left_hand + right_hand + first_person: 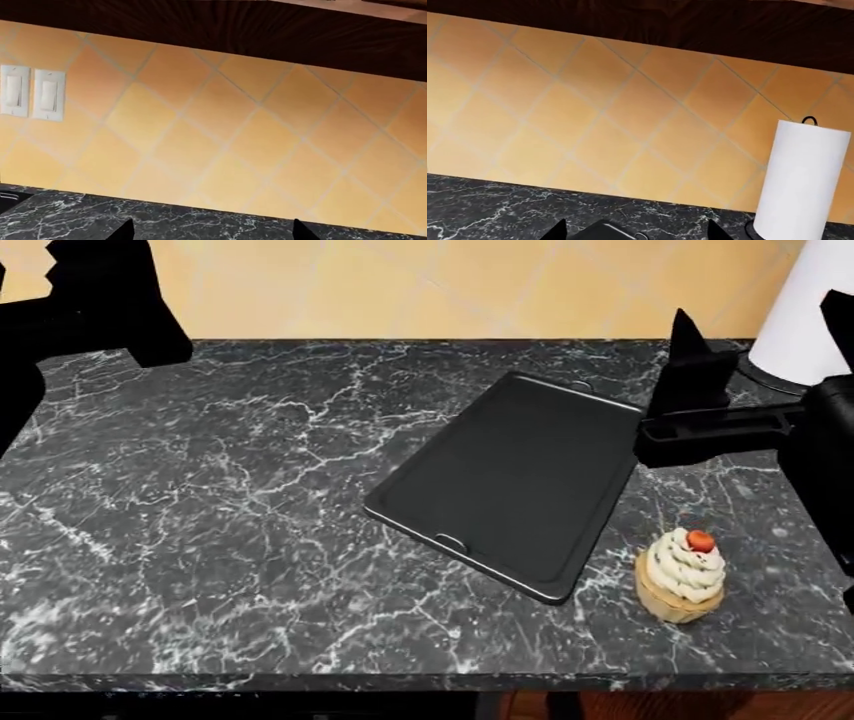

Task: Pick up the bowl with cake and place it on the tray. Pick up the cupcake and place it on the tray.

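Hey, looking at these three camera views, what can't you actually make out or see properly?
- Bowl and cake: in no view.
- Left gripper: left wrist view's edge cuts off all but the fingertips; in the head view, a black silhouette.
- Right gripper: likewise cut off by the right wrist view's edge.
- Paper towel roll: its base cropped in the right wrist view; only part shows in the head view.
- Tray: only a corner in the right wrist view.
- Cupcake: head view only.

Black tray (514, 480) mid-counter (200, 520), cupcake (682, 577) just beside its near-right corner, not touching
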Robot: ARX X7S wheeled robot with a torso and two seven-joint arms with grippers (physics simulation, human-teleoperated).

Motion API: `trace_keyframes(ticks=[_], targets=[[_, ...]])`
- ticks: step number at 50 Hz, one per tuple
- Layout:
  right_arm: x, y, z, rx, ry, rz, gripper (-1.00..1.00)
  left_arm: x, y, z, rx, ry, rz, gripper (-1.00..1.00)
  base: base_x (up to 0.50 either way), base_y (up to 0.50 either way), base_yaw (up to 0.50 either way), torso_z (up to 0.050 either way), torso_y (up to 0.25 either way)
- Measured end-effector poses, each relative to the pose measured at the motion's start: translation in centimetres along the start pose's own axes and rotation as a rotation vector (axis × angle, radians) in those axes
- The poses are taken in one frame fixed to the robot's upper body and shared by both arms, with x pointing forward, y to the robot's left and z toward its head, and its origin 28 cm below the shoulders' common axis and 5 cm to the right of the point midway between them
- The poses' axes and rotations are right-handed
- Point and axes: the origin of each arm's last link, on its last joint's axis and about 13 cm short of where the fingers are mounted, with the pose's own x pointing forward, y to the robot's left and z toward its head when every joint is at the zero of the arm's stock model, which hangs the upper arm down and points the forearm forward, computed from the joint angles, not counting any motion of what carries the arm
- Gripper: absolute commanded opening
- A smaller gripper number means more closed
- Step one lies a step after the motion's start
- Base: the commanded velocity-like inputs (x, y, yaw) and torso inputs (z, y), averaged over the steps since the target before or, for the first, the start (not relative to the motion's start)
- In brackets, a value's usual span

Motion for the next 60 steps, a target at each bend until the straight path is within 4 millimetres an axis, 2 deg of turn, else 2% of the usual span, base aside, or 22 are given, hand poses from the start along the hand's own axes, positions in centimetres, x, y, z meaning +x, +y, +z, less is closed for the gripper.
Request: trace_keyframes(ticks=[6,26,37,50,60], targets=[[0.0,0.1,0.0,0.003,0.009,0.011,1.00,0.0,0.0,0.0,-0.001,0.000,0.000,1.00,0.24,-0.39,0.00,0.000,0.000],[-0.7,0.3,0.4,0.011,0.037,0.041,1.00,0.3,0.1,-0.1,-0.004,0.006,0.007,1.00,0.00,0.00,0.00,0.000,0.000],[-2.8,0.2,0.8,0.083,0.107,0.070,1.00,0.6,0.3,-0.1,-0.007,0.008,0.020,1.00,0.00,0.00,0.00,0.000,0.000],[-6.0,-0.4,-0.3,0.072,0.276,0.130,1.00,0.6,0.3,-0.1,-0.003,0.004,0.024,1.00,0.00,0.00,0.00,0.000,0.000],[-7.4,-0.3,-1.2,0.051,0.386,0.165,1.00,0.7,0.3,-0.1,-0.002,0.005,0.026,1.00,0.00,0.00,0.00,0.000,0.000]])
